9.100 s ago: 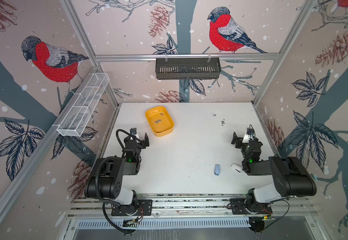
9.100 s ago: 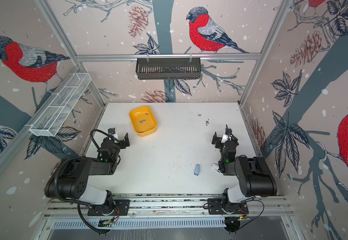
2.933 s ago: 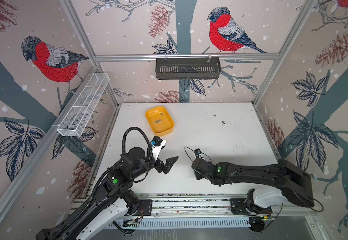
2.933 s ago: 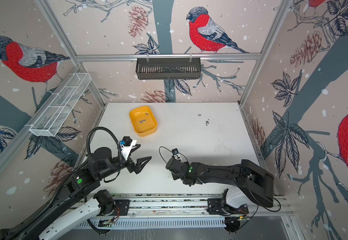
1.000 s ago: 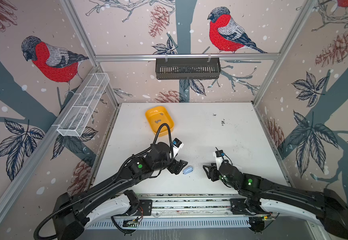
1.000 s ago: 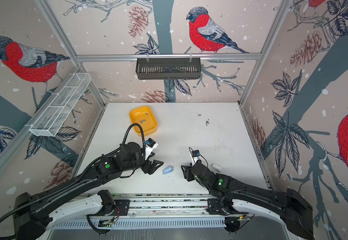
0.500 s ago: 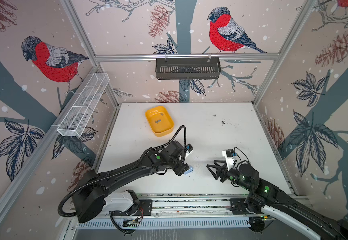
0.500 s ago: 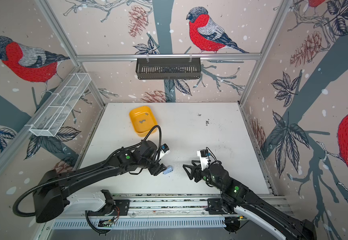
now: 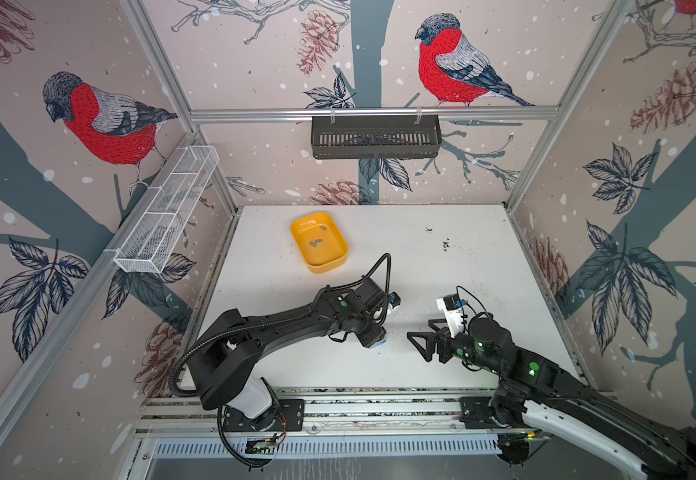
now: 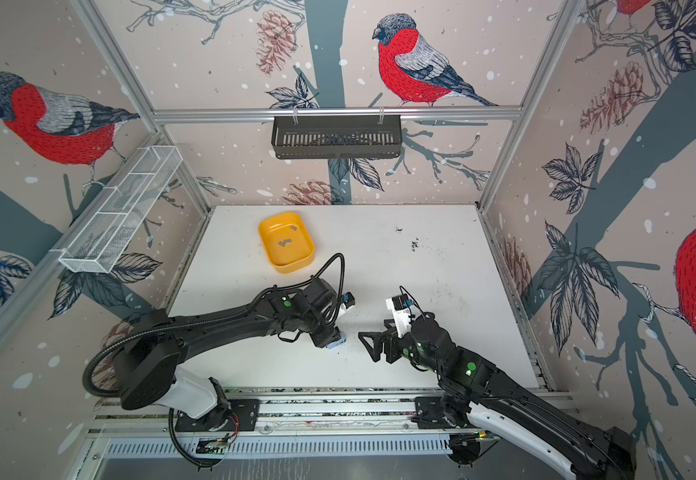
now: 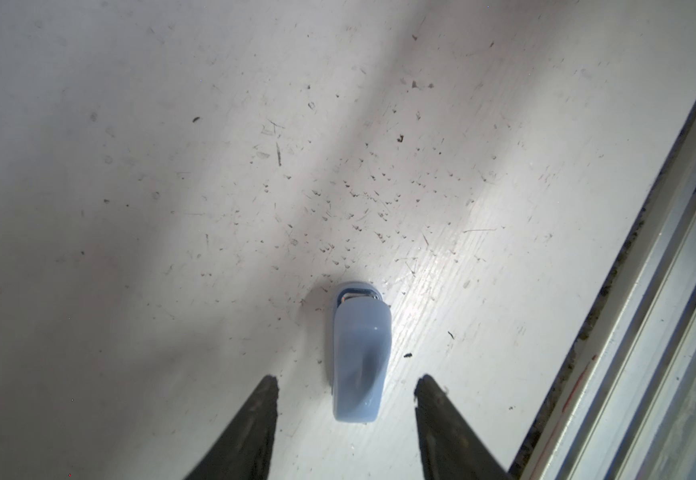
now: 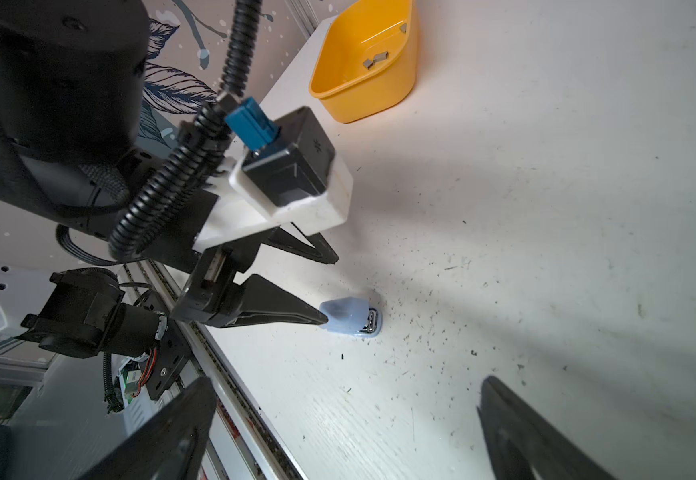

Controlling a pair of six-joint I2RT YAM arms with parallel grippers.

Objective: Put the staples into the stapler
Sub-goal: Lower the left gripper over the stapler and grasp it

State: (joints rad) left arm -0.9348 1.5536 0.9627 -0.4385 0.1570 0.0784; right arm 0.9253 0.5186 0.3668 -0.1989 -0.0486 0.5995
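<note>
The stapler (image 11: 360, 353) lies lengthwise between the tips of the partly open left gripper (image 11: 346, 378) — not yet clamped; the right gripper (image 12: 348, 382) — wide, empty — is farther off.

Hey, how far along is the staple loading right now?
Done: nothing loaded; the stapler lies shut on the table. In hand: the left gripper has its fingers either side of it, not touching; the right gripper hangs open, empty. Left: grip and open the stapler, fetch the staples from the yellow tray, insert them.

Pale-blue stapler (image 11: 360, 353) on table (image 9: 441, 266), 3 grey staples (image 9: 316, 243) in tray (image 9: 329, 264)
</note>
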